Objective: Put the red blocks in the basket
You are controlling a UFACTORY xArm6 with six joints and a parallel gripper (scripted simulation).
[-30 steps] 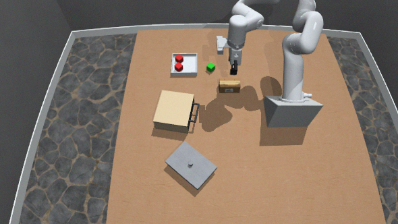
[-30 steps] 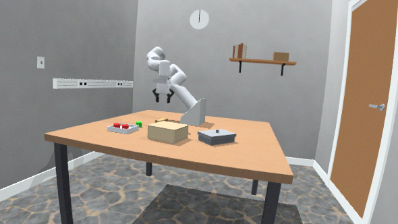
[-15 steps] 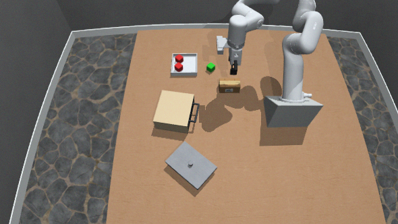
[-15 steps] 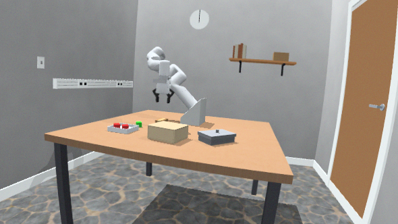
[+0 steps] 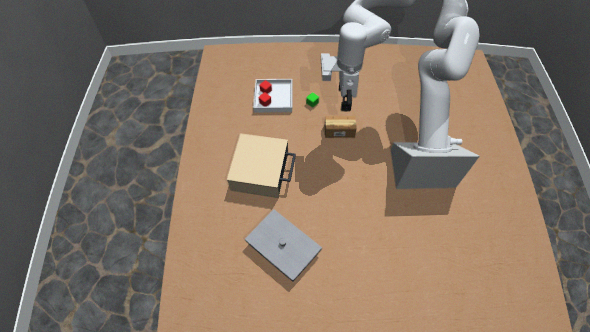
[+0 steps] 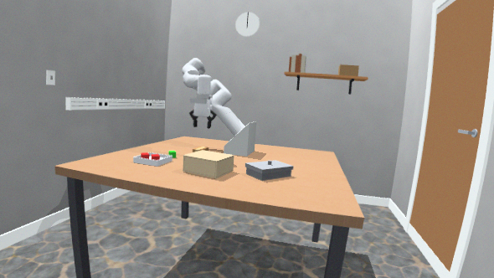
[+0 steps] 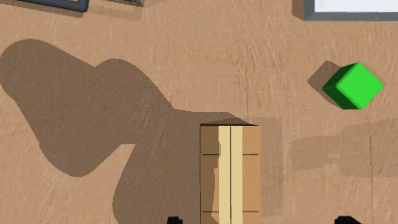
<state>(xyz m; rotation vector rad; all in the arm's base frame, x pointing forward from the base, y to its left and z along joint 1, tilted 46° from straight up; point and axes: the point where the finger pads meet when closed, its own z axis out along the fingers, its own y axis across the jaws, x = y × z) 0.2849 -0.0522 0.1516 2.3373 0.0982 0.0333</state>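
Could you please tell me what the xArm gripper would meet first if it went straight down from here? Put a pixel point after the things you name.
Probably the small wooden chest (image 5: 340, 128) (image 6: 200, 149) (image 7: 230, 175), or the table just beside it; the exact line below the gripper (image 5: 346, 107) (image 6: 202, 124) (image 7: 257, 220) is unclear.

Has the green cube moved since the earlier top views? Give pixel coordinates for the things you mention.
No. The green cube (image 5: 312, 100) (image 6: 172, 154) (image 7: 359, 86) sits at the same spot right of the white rectangular basket (image 5: 273, 110) (image 6: 156, 162) (image 7: 350, 16) in the top view.
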